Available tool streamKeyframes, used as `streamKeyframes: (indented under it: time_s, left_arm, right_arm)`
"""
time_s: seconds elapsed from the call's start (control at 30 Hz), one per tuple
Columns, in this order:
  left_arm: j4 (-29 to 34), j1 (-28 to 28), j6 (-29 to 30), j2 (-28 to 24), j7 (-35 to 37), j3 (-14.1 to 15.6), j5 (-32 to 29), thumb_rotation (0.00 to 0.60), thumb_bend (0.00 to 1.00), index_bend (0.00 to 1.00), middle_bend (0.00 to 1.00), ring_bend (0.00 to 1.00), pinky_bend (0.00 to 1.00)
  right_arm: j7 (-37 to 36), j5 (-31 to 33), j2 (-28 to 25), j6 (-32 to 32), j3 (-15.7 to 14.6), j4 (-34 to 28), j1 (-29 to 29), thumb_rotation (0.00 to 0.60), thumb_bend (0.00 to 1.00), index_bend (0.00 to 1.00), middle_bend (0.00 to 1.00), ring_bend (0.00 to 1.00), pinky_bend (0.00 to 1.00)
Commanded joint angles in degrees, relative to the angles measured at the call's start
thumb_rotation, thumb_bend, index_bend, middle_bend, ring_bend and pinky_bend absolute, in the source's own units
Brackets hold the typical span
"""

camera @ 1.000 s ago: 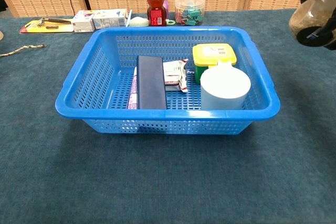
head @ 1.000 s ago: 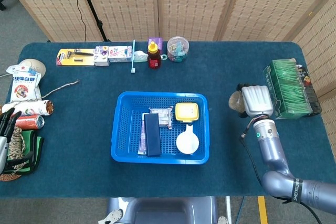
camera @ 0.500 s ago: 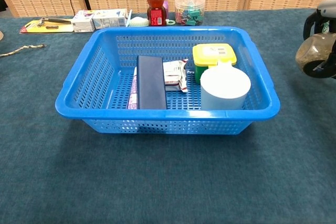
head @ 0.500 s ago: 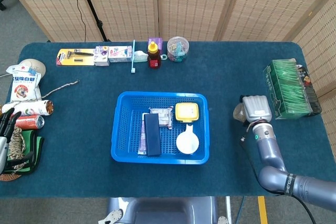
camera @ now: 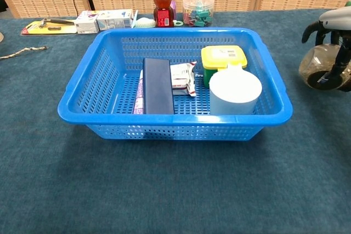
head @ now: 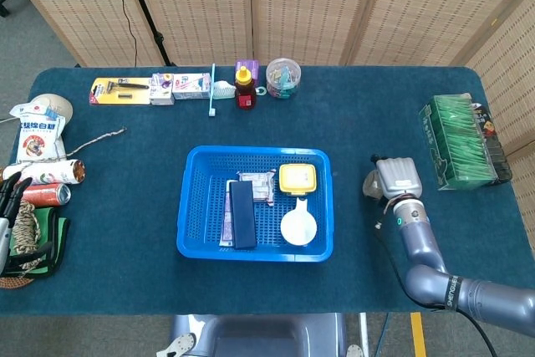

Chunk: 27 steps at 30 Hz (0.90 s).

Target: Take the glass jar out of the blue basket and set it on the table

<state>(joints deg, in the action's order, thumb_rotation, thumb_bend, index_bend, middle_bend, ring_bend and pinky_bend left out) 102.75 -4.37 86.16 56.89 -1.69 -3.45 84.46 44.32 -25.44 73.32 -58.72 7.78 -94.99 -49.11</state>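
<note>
My right hand (head: 396, 178) has come down and a little toward the basket over the last second, and the round clear glass jar (camera: 323, 69) it grips has sunk with it from well above the cloth to what looks like table level. In the chest view dark fingers (camera: 335, 61) wrap across the jar's front, so the hand is plainly clamped around it; in the head view the hand's pale back covers most of the jar, leaving only a sliver at its left edge. I judge the carry finished and the set-down at hand, though I cannot tell whether the jar's base is touching the dark teal tablecloth (head: 125, 232) yet. The jar sits beside the blue perforated plastic basket (head: 194, 240), on its right and apart from its rim. My left hand (head: 10, 206) rests at the table's far left edge, fingers apart, holding nothing.
</note>
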Motion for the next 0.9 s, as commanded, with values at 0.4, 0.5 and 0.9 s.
streamKeyframes:
  time_s: [0.4,0.5,0.9]
  left_arm:
    - [-0.03,0.09,0.07,-0.24,0.5,0.3,0.65,0.6,0.02,0.0,0.0,0.0,0.0]
    - [-0.07,0.23,0.33,-0.31,0.73,0.46,1.08,0.6,0.02,0.0,0.0,0.0,0.0]
    - [-0.51,0.5,0.62,-0.7,2.21,0.5,1.18,0.6,0.02,0.0,0.0,0.0,0.0]
  right_arm:
    - [-2.16,-2.72,-4.96,-0.77,-1.01,-5.87,0.91,0.6,0.37,0.0,0.21,0.28,0.69]
    - [-2.69,-2.68,-5.11,-0.35,-1.15,-5.81,0.89,0.6,0.37,0.0,0.18,0.22,0.67]
    - [-5.65,-7.45,-11.8,-4.24,-0.99,-13.62,2.95,0.6,0.37,0.0,0.16,0.17,0.66]
